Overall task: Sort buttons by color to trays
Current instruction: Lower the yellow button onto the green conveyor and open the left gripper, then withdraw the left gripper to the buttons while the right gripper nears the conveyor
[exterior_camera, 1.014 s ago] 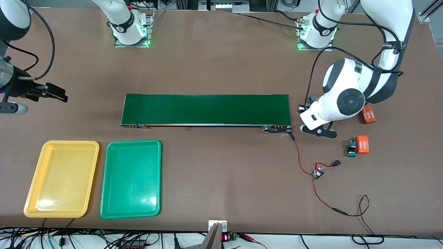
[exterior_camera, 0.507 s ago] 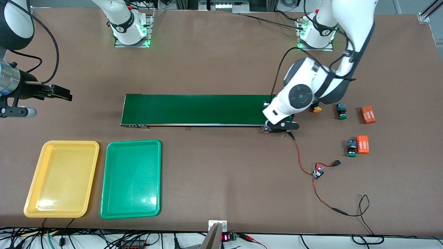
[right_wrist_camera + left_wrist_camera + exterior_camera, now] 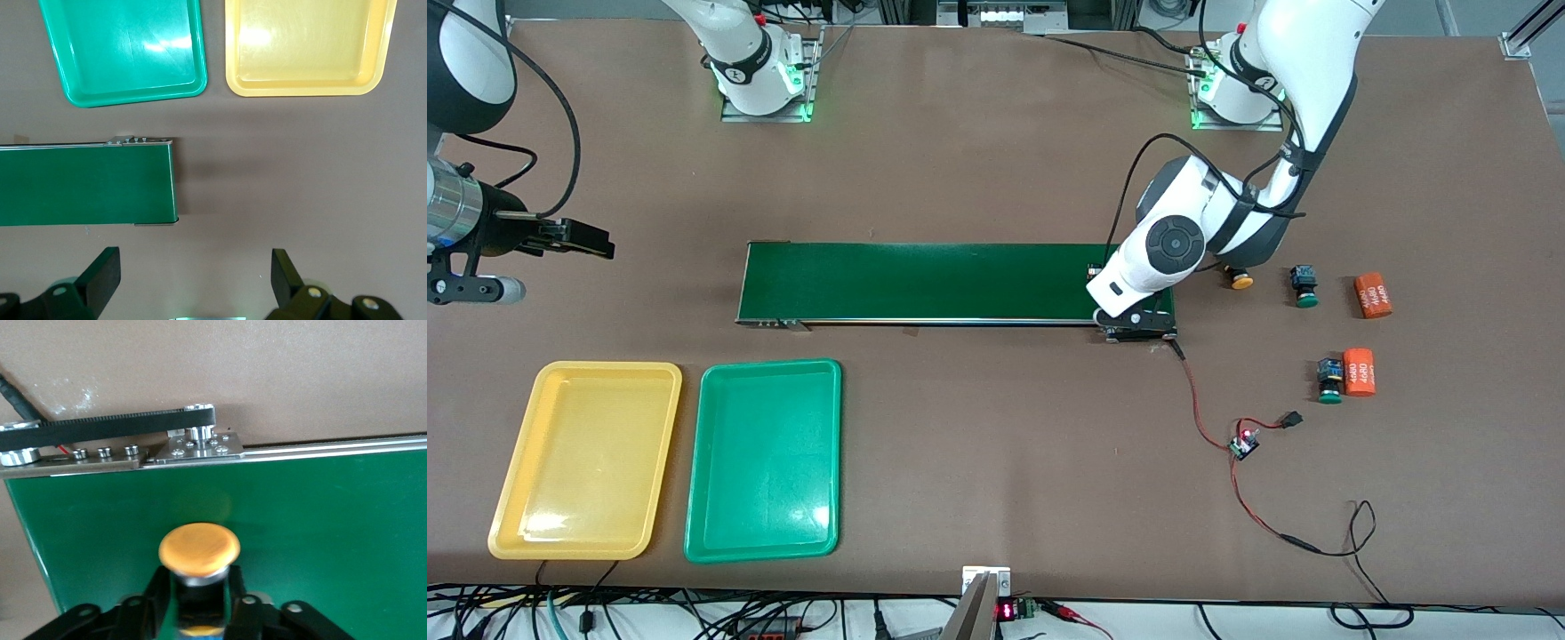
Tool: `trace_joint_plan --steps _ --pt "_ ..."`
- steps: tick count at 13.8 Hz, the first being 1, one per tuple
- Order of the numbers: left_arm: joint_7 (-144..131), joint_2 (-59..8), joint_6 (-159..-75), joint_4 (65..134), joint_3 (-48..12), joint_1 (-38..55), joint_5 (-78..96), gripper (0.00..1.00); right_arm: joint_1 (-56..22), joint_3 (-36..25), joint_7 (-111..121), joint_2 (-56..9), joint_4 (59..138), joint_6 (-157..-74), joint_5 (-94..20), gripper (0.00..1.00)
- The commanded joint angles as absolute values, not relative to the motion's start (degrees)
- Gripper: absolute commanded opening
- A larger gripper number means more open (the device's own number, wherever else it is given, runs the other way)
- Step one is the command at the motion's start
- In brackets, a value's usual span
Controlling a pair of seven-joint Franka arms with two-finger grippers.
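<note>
An orange-capped button (image 3: 199, 550) stands on the dark-green conveyor belt (image 3: 320, 520) at the end toward the left arm. My left gripper (image 3: 198, 577) straddles its black body, with a thin strip of belt showing on each side, so the jaws are slightly open. In the front view the left hand (image 3: 1138, 293) hides this button. On the table beside that belt end lie another orange-capped button (image 3: 1240, 282) and two green-capped buttons (image 3: 1305, 286) (image 3: 1328, 380). The yellow tray (image 3: 585, 460) and green tray (image 3: 765, 460) lie empty. My right gripper (image 3: 574, 242) waits open, above bare table.
Two orange cylinders (image 3: 1373, 295) (image 3: 1359, 372) lie among the loose buttons. A red-and-black wire with a small circuit board (image 3: 1243, 444) trails from the belt's motor end toward the front edge. The right wrist view shows the belt's other end (image 3: 87, 187) and both trays.
My left arm swung from over the loose buttons to the belt's end, bringing the orange-capped button. Its jaws have eased apart. The right arm barely moved.
</note>
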State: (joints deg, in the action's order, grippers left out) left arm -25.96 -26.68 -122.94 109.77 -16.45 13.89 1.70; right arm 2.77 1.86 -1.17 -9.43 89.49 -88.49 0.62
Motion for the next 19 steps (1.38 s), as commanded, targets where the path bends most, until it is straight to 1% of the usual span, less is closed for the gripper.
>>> trace_joint_plan --steps 1,3,6,8,9,12,14,16,19 --pt "-26.80 -24.35 -119.81 108.21 -16.17 13.80 2.02 1.00 2.99 1.93 -0.18 -9.58 89.30 -87.45 0.26 1.00" --pt "-26.46 -23.91 -112.63 104.09 -16.17 13.45 2.02 1.00 2.90 1.93 -0.44 -9.49 89.47 -84.48 0.09 1.00" --pt "-26.11 -23.64 -99.10 94.25 -16.08 12.13 2.11 1.00 2.64 1.93 -0.53 -7.57 93.58 -85.07 -0.09 1.00" --pt "-25.75 -23.64 -92.66 89.49 -15.73 9.68 1.85 1.00 2.46 2.11 -0.44 -2.58 101.65 -91.20 -0.17 1.00" --pt "-25.66 -23.64 -91.24 88.69 -15.82 7.49 1.85 1.00 2.37 2.20 -0.53 0.41 106.56 -94.71 -0.18 1.00" --pt "-19.37 -23.55 -87.99 88.68 -15.38 2.39 1.24 1.00 2.29 2.28 -0.53 8.15 119.40 -104.38 -0.35 1.00" --pt "-17.15 -23.64 -86.40 89.55 -15.64 -1.74 -2.61 1.00 1.76 2.46 -1.40 13.07 127.14 -110.01 -0.44 1.00" --pt "-17.05 -23.38 -85.78 91.22 -15.56 -2.02 -6.57 1.00 0.97 2.46 -1.67 15.20 130.68 -112.84 -0.53 1.00" --pt "-16.96 -21.63 -88.49 97.97 -16.43 -6.31 -8.00 1.00 -2.10 2.46 -4.98 15.47 131.22 -113.99 -0.53 1.00"
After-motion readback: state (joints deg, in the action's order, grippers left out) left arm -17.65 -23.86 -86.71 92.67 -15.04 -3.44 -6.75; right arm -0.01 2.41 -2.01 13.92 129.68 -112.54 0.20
